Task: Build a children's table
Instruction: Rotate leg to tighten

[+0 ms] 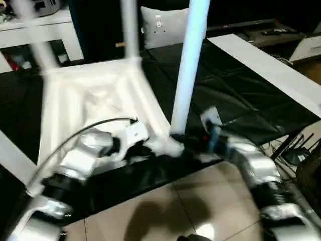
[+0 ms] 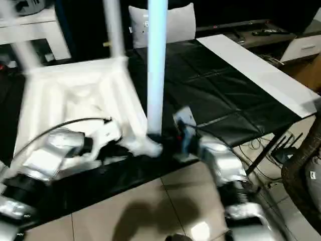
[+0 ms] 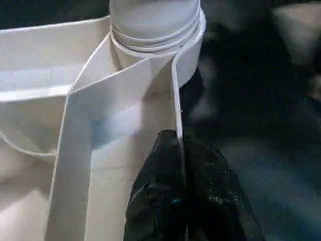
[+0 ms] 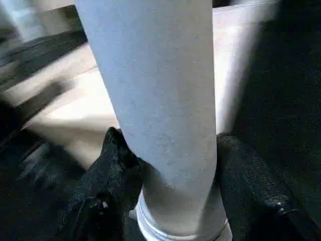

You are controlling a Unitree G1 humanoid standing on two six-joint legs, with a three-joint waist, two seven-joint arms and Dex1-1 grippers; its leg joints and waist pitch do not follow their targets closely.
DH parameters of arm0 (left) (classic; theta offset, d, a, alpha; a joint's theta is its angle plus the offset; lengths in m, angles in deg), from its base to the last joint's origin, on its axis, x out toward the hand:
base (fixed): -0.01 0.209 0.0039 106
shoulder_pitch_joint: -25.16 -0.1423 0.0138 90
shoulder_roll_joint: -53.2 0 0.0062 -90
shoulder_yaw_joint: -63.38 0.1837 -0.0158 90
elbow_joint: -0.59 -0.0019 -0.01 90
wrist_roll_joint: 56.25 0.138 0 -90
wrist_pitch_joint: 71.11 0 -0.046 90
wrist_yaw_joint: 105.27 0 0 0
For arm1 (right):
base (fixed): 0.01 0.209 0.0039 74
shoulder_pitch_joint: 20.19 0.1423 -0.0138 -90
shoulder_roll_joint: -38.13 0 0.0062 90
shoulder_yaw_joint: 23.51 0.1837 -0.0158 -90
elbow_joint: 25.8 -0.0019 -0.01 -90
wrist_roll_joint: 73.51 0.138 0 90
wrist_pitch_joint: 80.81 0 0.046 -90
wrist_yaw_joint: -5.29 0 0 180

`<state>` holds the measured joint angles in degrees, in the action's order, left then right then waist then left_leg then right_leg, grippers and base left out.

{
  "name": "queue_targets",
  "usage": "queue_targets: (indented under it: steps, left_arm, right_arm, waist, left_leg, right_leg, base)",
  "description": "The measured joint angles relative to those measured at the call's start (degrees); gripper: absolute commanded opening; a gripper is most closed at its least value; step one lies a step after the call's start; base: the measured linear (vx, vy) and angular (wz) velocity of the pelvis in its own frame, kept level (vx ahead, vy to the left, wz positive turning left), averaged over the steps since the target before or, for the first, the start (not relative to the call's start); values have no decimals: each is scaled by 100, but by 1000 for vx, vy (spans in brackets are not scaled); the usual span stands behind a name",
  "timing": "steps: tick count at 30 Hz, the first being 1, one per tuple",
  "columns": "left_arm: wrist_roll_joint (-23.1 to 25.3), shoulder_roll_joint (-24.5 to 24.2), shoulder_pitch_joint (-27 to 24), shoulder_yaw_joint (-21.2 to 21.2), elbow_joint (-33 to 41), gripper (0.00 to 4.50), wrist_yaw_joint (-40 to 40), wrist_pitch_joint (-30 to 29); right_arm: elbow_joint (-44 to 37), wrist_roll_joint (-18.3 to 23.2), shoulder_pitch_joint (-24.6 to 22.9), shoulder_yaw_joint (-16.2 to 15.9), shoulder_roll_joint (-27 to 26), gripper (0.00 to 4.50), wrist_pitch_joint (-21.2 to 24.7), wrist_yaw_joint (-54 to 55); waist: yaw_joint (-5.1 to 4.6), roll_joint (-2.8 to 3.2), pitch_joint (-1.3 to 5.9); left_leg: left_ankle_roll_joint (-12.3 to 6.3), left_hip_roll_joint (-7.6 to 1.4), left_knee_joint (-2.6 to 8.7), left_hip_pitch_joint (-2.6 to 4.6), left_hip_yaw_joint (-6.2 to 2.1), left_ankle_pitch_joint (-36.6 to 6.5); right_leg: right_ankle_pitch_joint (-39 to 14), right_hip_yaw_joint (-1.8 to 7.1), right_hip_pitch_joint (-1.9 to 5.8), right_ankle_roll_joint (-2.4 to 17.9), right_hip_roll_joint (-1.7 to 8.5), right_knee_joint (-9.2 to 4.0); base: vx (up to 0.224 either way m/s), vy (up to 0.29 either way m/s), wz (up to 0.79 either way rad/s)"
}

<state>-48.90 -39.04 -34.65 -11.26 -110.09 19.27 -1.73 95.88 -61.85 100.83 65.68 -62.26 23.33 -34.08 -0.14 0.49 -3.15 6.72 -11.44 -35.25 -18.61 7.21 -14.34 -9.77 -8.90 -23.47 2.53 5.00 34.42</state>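
White plastic table top [image 1: 95, 100]: upside down on a black-covered counter [image 1: 241, 105], ribbed underside up, its near corner at the counter's front edge.
Legs: one leg [image 1: 189, 65] upright in the near corner socket [image 3: 155, 37]; others stand at farther corners.
Right claw [image 4: 170, 175]: black fingers [image 4: 108, 170] pinching that leg just above the socket.
Left claw [image 3: 183, 186]: fingers pressed on the thin side wall beside the socket.
Surroundings: tiled floor [image 1: 165, 211] in front; white board [image 1: 266, 65] along the counter's right; grey cushion [image 1: 163, 25] behind.
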Motion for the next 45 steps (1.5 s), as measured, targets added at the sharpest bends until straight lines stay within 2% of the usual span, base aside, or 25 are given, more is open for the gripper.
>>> queue_targets:
  steps: [3, 5, 6, 8, 9, 10, 12, 16, 18, 19, 23, 31, 35, 37, 39, 40, 45]
  left_arm:
    - [82, 318, 54, -57, 0, 0, 530, -272]
    - [127, 509, 96, -60, -7, 0, 798, -379]
    - [135, 561, 108, -60, -14, 0, 870, -395]
    - [135, 758, 133, -33, -42, 0, 895, -403]
    - [134, 822, 134, 28, -25, 0, 884, -398]
    - [132, 844, 134, 90, -6, 0, 859, -389]
    - [132, 837, 148, 139, -8, 0, 818, -325]
    - [62, 661, 154, 251, -12, 0, 518, -103]
    - [14, 561, 148, 266, -41, 0, 330, 2]
    - [0, 460, 142, 315, -53, 0, 163, 142]
    - [-101, 115, 120, 447, -110, 0, -419, 631]
    - [-295, -406, 193, 614, -442, 0, -1516, 1631]
    - [-355, -629, 231, 734, -547, 0, -2044, 2084]
    - [-371, -657, 250, 808, -562, 0, -2204, 2227]
    - [-378, -664, 258, 859, -566, 0, -2346, 2323]
    - [-383, -662, 261, 885, -566, 0, -2406, 2367]
    - [-430, -686, 268, 928, -566, 0, -2577, 2473]
  right_arm:
    - [235, -54, 112, 173, -327, 203, -252, 817]
    - [316, -133, 127, 218, -450, 257, -455, 1139]
    - [329, -157, 127, 227, -478, 257, -515, 1237]
    - [359, -223, 135, 307, -547, 272, -584, 1545]
    - [351, -247, 135, 358, -538, 279, -605, 1592]
    - [346, -270, 144, 378, -538, 305, -620, 1627]
    - [323, -283, 141, 363, -501, 314, -647, 1588]
    - [144, -200, -65, 242, -130, 354, -742, 872]
    - [20, -81, -164, 197, 32, 359, -732, 477]
    - [-83, -3, -233, 128, 258, 365, -718, 65]
    - [-394, 132, -296, 13, 950, 403, -677, -1067]
    - [-553, 221, -334, -488, 1823, 403, -818, -2993]
    - [-553, 323, -334, -685, 2091, 403, -656, -3899]
    - [-552, 374, -332, -780, 2146, 369, -575, -4186]
    - [-552, 395, -331, -882, 2181, 366, -544, -4438]
    - [-550, 413, -323, -926, 2178, 339, -538, -4559]
    - [-417, 422, -203, -1104, 2150, 312, -559, -4899]
  waist:
    - [16, -4, 3]
    - [54, -6, 5]
    - [64, -6, 5]
    - [129, 12, 6]
    - [195, 19, 7]
    - [255, 22, 9]
    - [315, 24, 8]
    - [407, 26, 7]
    - [459, 28, 6]
    - [514, 31, 4]
    - [576, 32, 4]
    - [656, 30, 6]
    - [737, 30, 7]
    - [772, 27, 8]
    - [812, 27, 8]
    - [830, 27, 9]
    - [831, 23, 11]
  left_leg:
    - [-2, 2, 31, 0, 2, -1]
    - [-20, 3, 48, 0, 2, 9]
    - [-34, 4, 55, 0, 2, 17]
    - [-37, 10, 81, -2, 3, 18]
    - [-38, 11, 88, -4, 4, 19]
    - [-41, 11, 95, -3, 3, 17]
    - [-41, 11, 98, -12, 4, 17]
    - [-51, 11, 93, -34, 5, 24]
    - [-55, 11, 91, -34, 6, 27]
    - [-56, 11, 87, -35, 6, 28]
    - [-66, 11, 79, -35, 8, 35]
    - [-68, 9, 73, -38, 10, 36]
    - [-68, 10, 68, -38, 10, 36]
    - [-68, 10, 62, -38, 12, 36]
    - [-68, 10, 58, -37, 14, 36]
    - [-68, 9, 56, -36, 15, 37]
    - [-67, 5, 51, -35, 19, 37]
  right_leg:
    - [1, 1, 0, 2, 0, -8]
    - [4, 1, -2, 5, 0, -11]
    - [4, 2, -3, 6, 0, -11]
    - [23, 3, -9, 38, 0, -27]
    - [22, 4, -12, 38, 1, -30]
    - [17, 3, -13, 39, 1, -28]
    - [16, 3, -24, 40, 0, -28]
    - [18, 3, -44, 43, 2, -22]
    - [22, 4, -44, 47, 2, -22]
    - [24, 3, -43, 48, 3, -22]
    - [31, 6, -37, 48, 5, -20]
    - [31, 6, -39, 46, 7, -11]
    - [31, 7, -37, 45, 9, -8]
    - [31, 8, -37, 45, 12, -3]
    - [31, 9, -37, 46, 12, 0]
    - [31, 9, -37, 46, 12, 3]
    - [31, 9, -38, 45, 12, 8]
  base:
    - [0, 0, 0]
    - [0, 0, 0]
    - [0, 0, 0]
    - [0, 0, 0]
    - [0, 0, 0]
    - [0, 0, 0]
    - [0, 0, 0]
    - [0, 0, 0]
    - [0, 0, 0]
    - [0, 0, 0]
    - [0, 0, 0]
    - [0, 0, 0]
    - [0, 0, 0]
    - [0, 0, 0]
    - [0, 0, 0]
    - [0, 0, 0]
    - [0, 0, 0]
